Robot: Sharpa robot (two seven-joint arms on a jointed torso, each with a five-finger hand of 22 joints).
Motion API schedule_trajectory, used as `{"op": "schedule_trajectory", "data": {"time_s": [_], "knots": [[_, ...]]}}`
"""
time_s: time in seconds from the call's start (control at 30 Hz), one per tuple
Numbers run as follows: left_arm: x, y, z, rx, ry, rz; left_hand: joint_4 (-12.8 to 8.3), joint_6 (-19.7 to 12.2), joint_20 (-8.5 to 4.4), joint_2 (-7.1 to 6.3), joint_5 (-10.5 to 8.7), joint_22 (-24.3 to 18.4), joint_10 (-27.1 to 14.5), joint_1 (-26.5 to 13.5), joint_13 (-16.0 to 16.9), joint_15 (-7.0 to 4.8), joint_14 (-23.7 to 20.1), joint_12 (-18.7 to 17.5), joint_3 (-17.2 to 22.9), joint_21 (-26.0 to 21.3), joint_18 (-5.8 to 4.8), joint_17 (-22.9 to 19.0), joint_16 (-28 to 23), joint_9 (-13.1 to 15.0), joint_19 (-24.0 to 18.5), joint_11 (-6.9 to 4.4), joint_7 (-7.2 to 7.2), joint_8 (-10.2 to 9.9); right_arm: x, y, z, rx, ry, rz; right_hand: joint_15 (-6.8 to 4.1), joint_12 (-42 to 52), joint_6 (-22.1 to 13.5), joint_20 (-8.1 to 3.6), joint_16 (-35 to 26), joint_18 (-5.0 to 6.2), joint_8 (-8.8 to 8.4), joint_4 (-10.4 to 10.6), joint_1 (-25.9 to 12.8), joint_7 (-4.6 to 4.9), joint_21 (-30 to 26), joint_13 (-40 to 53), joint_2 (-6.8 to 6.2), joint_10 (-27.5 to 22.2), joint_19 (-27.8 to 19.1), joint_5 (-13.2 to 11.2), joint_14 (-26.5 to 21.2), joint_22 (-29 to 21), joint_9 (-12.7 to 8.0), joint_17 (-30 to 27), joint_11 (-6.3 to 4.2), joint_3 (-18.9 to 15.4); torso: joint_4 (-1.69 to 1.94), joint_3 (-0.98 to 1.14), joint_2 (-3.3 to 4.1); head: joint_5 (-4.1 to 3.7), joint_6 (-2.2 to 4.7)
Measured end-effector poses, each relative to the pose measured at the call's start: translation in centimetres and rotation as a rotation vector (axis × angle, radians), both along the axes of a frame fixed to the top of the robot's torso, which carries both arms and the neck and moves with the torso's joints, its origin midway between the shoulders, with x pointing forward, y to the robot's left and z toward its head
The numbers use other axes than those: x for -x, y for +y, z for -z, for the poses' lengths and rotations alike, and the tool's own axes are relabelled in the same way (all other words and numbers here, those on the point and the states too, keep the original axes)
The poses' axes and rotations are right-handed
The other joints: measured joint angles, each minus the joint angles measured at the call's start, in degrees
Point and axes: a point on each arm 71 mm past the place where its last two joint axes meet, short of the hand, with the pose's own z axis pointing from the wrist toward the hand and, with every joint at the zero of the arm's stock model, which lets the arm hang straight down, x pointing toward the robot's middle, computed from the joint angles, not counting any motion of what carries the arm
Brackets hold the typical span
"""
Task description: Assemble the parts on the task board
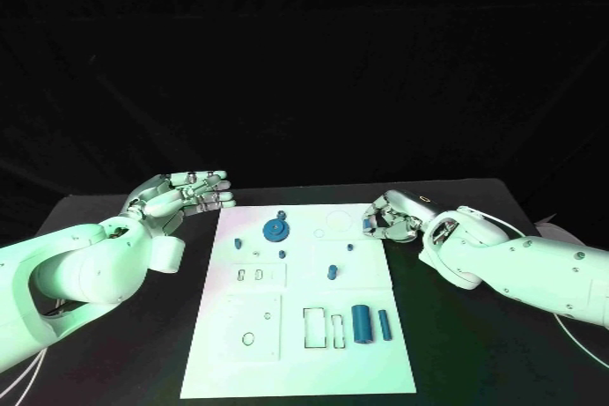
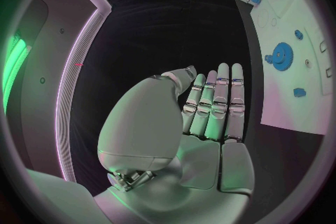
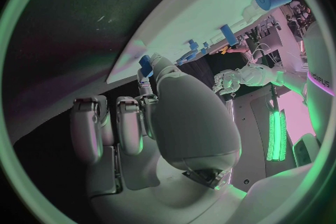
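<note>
The white task board (image 1: 304, 335) lies in the middle of the black table. A blue gear (image 1: 277, 229) stands near its far edge, also seen in the left wrist view (image 2: 281, 57). Two blue cylinders (image 1: 372, 323) lie side by side near the right edge. Small blue parts (image 1: 333, 271) are scattered mid-board. My right hand (image 1: 391, 219) is at the board's far right edge, fingers curled, pinching a small blue part (image 3: 145, 64). My left hand (image 1: 184, 195) hovers off the far left corner, fingers straight and together, holding nothing (image 2: 213, 106).
Outlined slots and holes (image 1: 324, 327) mark the board's near half. Black table (image 1: 127, 371) shows on both sides of the board. A black backdrop rises behind the table's far edge.
</note>
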Motion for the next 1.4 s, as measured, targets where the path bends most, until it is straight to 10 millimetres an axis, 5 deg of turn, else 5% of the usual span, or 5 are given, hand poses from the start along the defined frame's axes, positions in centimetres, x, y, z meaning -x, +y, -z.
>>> {"op": "schedule_trajectory", "data": {"time_s": [0.17, 0.37, 0.7, 1.03, 1.4], "knots": [[-0.1, 0.1, 0.0, -0.001, 0.000, -0.003, -0.1, 0.0, 0.00, 0.00, 0.00, 0.0, 0.0, 0.0, 0.0, 0.00, 0.0, -0.1, 0.1, 0.0, 0.00, 0.0, 0.0, 0.0, 0.0, 0.00, 0.00, 0.0, 0.7, 1.3, -1.0, -0.017, -0.016, -0.029, 0.00, 0.0, 0.0, 0.00, 0.0, 0.00, 0.00, 0.0, 0.1, -0.01, 0.3, 0.0, 0.07, 0.0, 0.0, -1.0, 0.0, 0.0, 0.0, 0.0, 0.00, 0.5, 0.01, -0.03, -0.09, 0.65, 0.10], [-0.4, 0.7, 0.2, -0.006, 0.001, -0.019, -0.2, 0.0, 0.00, 0.00, 0.00, 0.0, 0.0, 0.0, 0.0, 0.00, 0.0, -0.2, 0.2, 0.0, 0.00, 0.1, 0.0, 0.0, 0.0, 0.00, 0.00, 0.0, 2.0, 5.4, -3.2, -0.049, -0.049, -0.111, 0.00, 0.0, -0.1, 0.01, 0.0, 0.00, 0.00, 0.0, 0.0, -0.08, 0.7, 0.0, 0.16, 0.0, 0.0, -1.3, 0.0, 0.0, 0.0, 0.0, 0.00, 0.5, 0.08, -0.27, -0.29, 1.76, 0.30], [-1.4, 2.1, 0.5, -0.020, 0.002, -0.060, 0.2, 0.0, 0.41, -0.84, 0.00, -0.1, -0.2, -1.9, 0.0, 0.29, -0.3, -0.2, 0.1, 0.0, 0.00, 0.1, 0.0, 0.0, -1.0, 0.20, 0.00, 0.0, 3.3, 12.7, -4.2, -0.068, -0.066, -0.233, 0.00, 0.0, 0.1, 0.01, 0.0, 0.00, 0.00, 0.0, -0.3, 0.12, 0.7, 0.0, 0.44, 0.0, 0.0, -1.5, 0.0, 0.0, 0.0, 0.0, 0.00, 0.5, 0.69, -0.88, -1.27, 3.81, -1.03], [-1.9, 2.1, 0.7, -0.021, 0.002, -0.069, 0.2, 0.0, 0.41, -0.84, 0.00, -0.1, -0.2, -1.9, 0.0, 0.29, -0.3, -0.2, 0.1, 0.0, 0.00, 0.1, 0.0, 0.0, -1.0, 0.20, 0.00, 0.0, 3.7, 16.8, -2.5, -0.027, -0.049, -0.277, 0.01, 0.0, 0.1, 0.01, 0.0, 0.00, 0.00, 0.1, -0.3, 0.12, 0.7, 0.0, 0.44, 0.0, 0.0, -1.6, 0.0, 0.0, 0.0, 0.0, 0.00, 0.6, 1.26, -1.55, -2.05, 5.48, -2.32], [-1.9, 1.6, 0.7, -0.018, 0.003, -0.057, 0.2, 0.0, 0.41, -0.83, 0.00, -0.1, -0.2, -1.9, 0.0, 0.29, -0.3, -0.2, 0.1, 0.0, 0.00, 0.1, 0.0, 0.0, -1.0, 0.20, 0.00, 0.0, 4.9, 18.6, 0.4, 0.037, -0.005, -0.295, 0.01, 0.0, 0.1, 0.02, 0.0, 0.00, 0.00, 0.2, -1.0, 0.11, 1.1, 0.0, 0.58, 0.0, 0.0, -1.3, 0.0, 0.0, 0.0, 0.0, 0.00, 0.6, 1.32, -1.61, -2.14, 6.75, -3.34]]}}
